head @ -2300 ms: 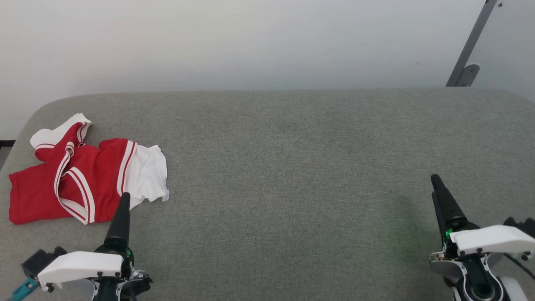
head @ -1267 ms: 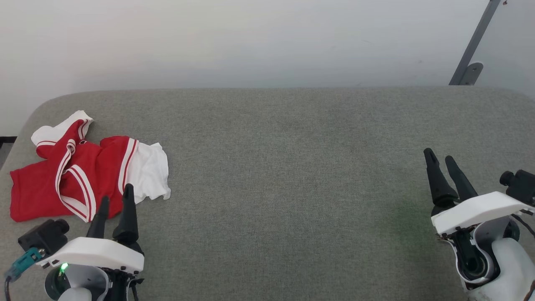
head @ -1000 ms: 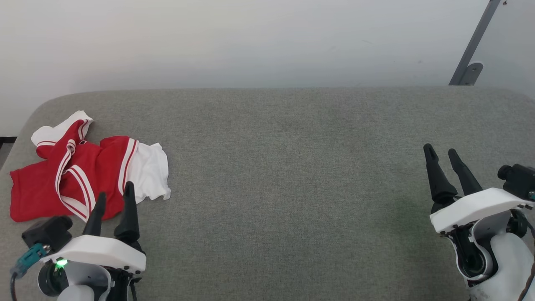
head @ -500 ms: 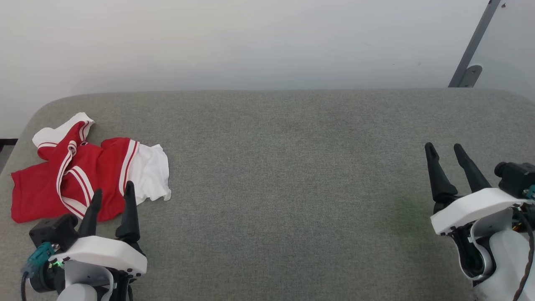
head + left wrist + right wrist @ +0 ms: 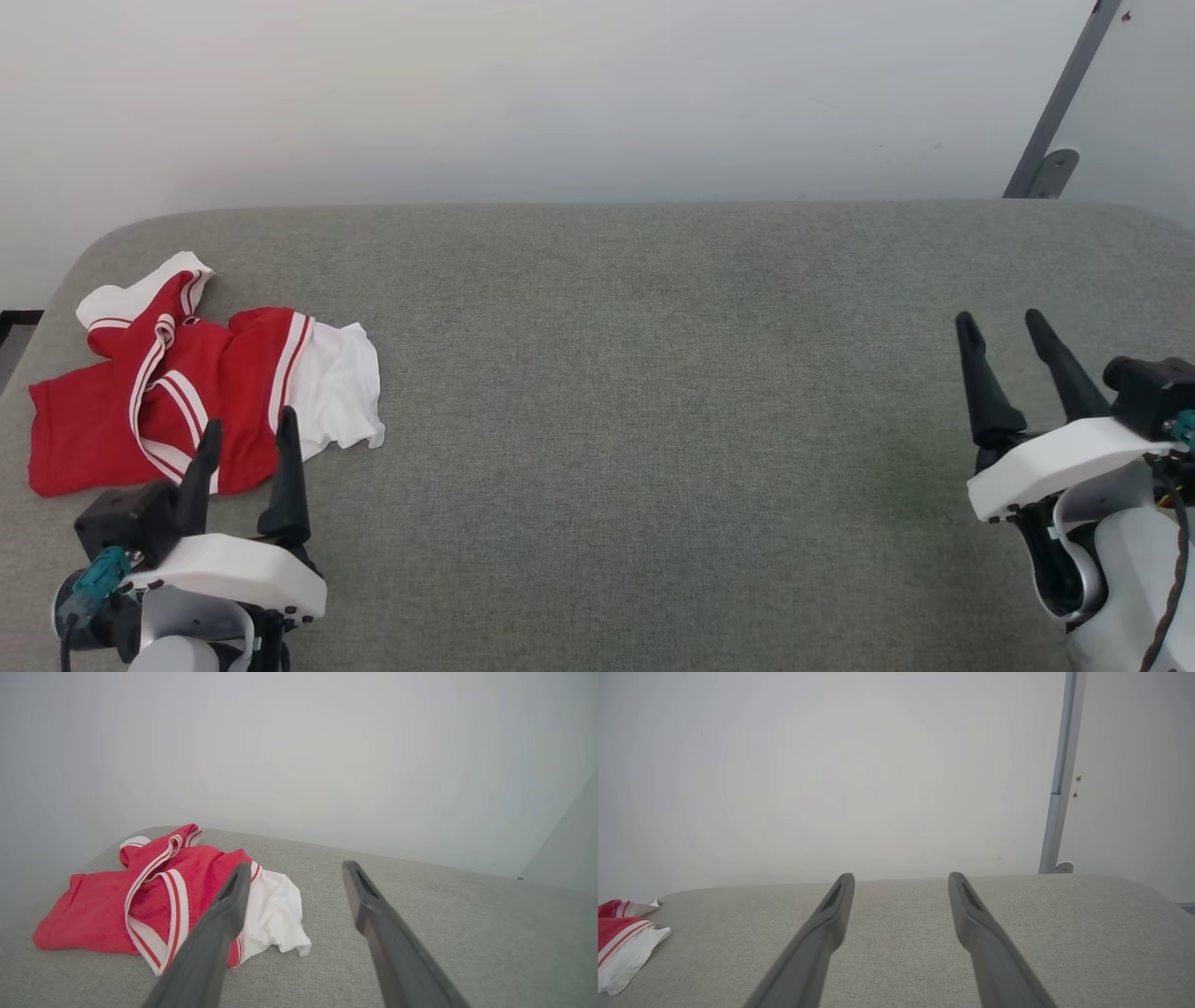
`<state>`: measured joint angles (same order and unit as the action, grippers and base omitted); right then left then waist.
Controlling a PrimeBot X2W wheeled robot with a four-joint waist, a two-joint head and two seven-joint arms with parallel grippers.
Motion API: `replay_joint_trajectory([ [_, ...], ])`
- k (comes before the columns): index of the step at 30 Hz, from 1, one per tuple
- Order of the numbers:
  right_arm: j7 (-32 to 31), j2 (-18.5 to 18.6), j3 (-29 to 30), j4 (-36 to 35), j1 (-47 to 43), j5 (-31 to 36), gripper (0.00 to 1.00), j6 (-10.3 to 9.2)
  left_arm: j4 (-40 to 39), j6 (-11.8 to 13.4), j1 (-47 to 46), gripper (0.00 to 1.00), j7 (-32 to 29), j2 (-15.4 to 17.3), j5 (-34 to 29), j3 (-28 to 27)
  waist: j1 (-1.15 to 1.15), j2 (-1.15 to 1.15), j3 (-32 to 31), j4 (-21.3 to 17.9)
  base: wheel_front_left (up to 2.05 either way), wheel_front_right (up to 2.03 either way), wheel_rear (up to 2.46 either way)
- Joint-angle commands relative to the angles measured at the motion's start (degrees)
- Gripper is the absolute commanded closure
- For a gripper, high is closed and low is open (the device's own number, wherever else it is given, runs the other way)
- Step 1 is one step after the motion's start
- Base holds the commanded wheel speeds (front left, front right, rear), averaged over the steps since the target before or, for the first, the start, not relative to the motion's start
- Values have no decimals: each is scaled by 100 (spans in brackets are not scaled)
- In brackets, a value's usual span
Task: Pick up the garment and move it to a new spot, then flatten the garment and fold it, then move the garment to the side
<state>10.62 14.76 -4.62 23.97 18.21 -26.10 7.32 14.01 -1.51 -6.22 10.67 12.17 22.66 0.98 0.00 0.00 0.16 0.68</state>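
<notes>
Garment [image 5: 187, 392]: lies crumpled on the grey pad [image 5: 653, 373], at the far left, close to the pad's left edge. The red body is bunched and partly folded over itself, and the striped trim runs across the top of the heap. One white sleeve sticks out toward the pad's middle; a second white part shows at the far-left corner. We cannot read any lettering in this pose.

Left gripper [image 5: 250, 420]: jaws spread wide, nothing between them. It sits on the near side of the garment, pointing at it. In the head view we see the two tips over the garment's near hem, one on red cloth and one at the edge of the white sleeve. In the left wrist view its fingers [image 5: 224, 924] frame the white sleeve and bare pad. The tips do not touch the cloth.

Right gripper [image 5: 999, 318]: jaws spread wide and empty. It is over bare pad at the near right, well apart from the garment. In the right wrist view the white sleeve shows at the far left edge.

Behind the pad we note a pale wall [image 5: 560, 93], with a grey metal bar [image 5: 1055, 112] at the upper right.
</notes>
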Motion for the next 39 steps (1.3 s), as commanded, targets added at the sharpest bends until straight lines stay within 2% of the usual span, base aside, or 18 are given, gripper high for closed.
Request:
replay_joint_trajectory([
  [1,63,16,48,-51,85,105,0,26,-18,-33,-73,0,53,13,-176,-45,0,0,1,3,0,0,0],
  [16,238,-31,184,-183,-61,645,0,28,245,-302,-155,0,234,-72,-760,-319,0,0,17,39,0,0,0],
  [39,463,96,144,-195,74,1085,0,30,573,-549,-314,0,462,-111,-1517,-503,0,0,29,88,0,0,0],
])
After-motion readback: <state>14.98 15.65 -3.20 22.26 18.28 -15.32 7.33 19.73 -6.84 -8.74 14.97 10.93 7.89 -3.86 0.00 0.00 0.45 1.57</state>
